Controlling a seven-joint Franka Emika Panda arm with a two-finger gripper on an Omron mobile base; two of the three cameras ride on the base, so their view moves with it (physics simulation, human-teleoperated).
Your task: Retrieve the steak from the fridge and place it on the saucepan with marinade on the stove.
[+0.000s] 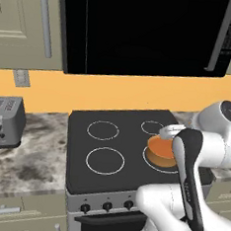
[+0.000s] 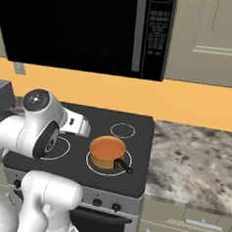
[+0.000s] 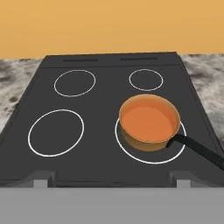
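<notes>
Below the hand camera, where I cannot tell how far the gripper's fingers stand apart or whether they hold anything, the saucepan [image 3: 149, 124] sits on the front right burner ring of the stove [image 3: 100, 144], smooth orange marinade [image 3: 148, 122] inside, its dark handle pointing front-right.

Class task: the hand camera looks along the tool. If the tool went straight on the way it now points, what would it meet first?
Probably the stove glass near its middle, left of the saucepan; depth is hard to judge.
</notes>
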